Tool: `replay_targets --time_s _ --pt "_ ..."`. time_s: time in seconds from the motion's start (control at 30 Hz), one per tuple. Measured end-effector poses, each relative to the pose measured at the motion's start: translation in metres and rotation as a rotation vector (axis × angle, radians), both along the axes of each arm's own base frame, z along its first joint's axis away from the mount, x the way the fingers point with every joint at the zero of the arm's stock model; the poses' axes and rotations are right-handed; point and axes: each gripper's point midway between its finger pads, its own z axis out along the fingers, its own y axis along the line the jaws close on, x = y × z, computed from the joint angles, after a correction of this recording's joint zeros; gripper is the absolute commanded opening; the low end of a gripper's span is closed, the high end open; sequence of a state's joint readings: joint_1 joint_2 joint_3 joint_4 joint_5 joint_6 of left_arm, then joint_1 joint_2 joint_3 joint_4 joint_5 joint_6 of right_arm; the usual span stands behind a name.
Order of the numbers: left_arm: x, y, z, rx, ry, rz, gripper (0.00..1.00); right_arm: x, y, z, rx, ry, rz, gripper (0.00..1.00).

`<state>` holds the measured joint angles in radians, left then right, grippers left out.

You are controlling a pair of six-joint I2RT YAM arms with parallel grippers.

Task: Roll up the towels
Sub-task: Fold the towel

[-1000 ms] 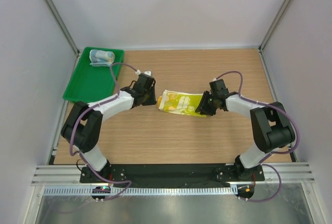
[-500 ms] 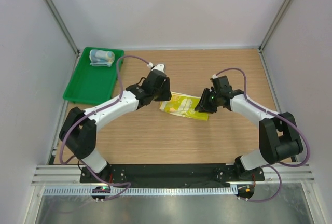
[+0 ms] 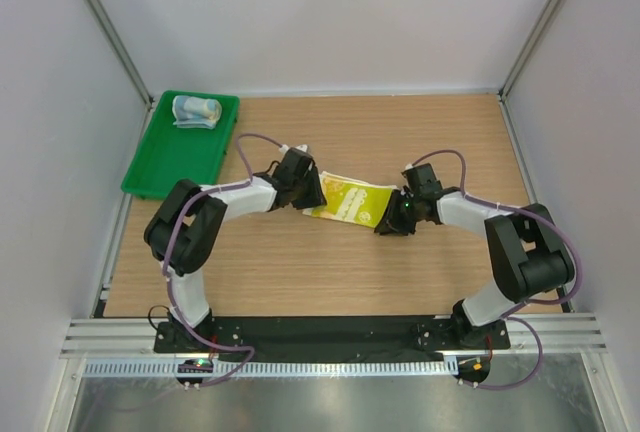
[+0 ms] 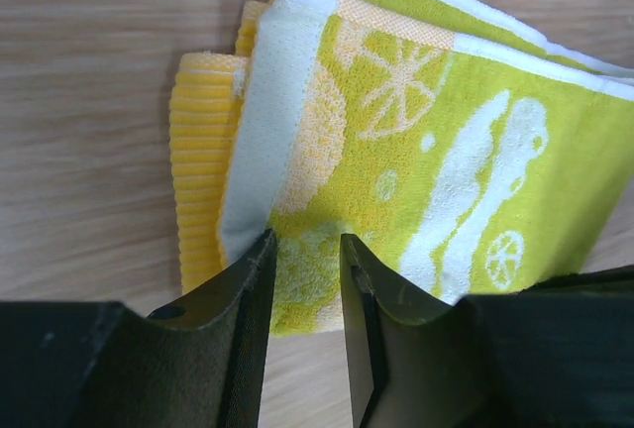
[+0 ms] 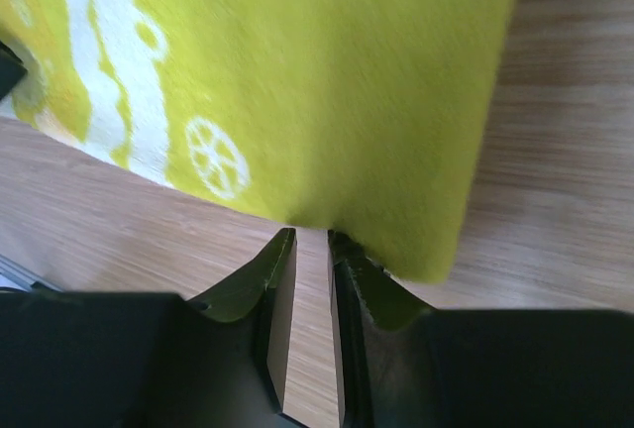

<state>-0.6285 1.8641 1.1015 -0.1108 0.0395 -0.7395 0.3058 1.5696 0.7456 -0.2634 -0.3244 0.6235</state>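
Yellow-green towel: folded flat mid-table, not yet rolled.
Blue towel: rolled, in tray.
Left gripper: jaws narrowly parted at the yellow-green towel's left end, grip unclear.
Right gripper: jaws narrowly parted at its near edge, empty.
Next, likely: pinch that edge and turn it over.

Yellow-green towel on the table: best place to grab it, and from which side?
Probably the yellow-green towel at its left short end, coming in low from the left. It lies flat and folded, and the layers' edges stack up there, giving a lip to pinch.
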Motion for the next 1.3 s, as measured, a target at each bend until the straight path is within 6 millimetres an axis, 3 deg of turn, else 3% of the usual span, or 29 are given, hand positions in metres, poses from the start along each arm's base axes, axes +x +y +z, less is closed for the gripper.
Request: replay_targets --time_s 0.23,0.43,0.57,0.63,0.77,0.9,1.0,1.07,1.2,1.3 --pt "0.029 0.017 -0.002 -0.065 -0.029 0.049 0.32 -0.019 -0.004 -0.001 0.019 0.007 -0.021 0.27" --pt "0.035 0.017 -0.001 -0.054 -0.066 0.006 0.36 -0.036 0.000 0.002 0.026 0.023 0.007 0.29" --pt "0.036 0.019 0.002 -0.027 -0.089 -0.021 0.43 -0.044 0.011 0.026 0.044 -0.020 0.052 0.33" --pt "0.035 0.026 0.003 0.015 -0.098 -0.021 0.50 -0.034 0.013 0.050 0.052 -0.094 0.049 0.34" --pt "0.025 0.044 0.016 0.129 -0.109 -0.012 0.57 0.007 0.012 0.116 0.067 -0.317 -0.008 0.32" --pt "0.013 0.053 0.048 0.187 -0.161 -0.014 0.59 0.048 0.019 0.144 0.081 -0.383 -0.035 0.30" --pt "0.003 0.056 0.081 0.195 -0.221 -0.020 0.59 0.078 0.030 0.127 0.077 -0.348 -0.031 0.28" --pt "-0.003 0.058 0.101 0.188 -0.256 -0.021 0.59 0.091 0.035 0.100 0.058 -0.293 -0.026 0.22" --pt "-0.012 0.067 0.129 0.168 -0.308 -0.003 0.59 0.097 0.034 0.044 -0.005 -0.167 -0.025 0.18" --pt "-0.018 0.076 0.133 0.178 -0.316 0.009 0.59 0.095 0.025 0.014 -0.053 -0.102 -0.039 0.15"
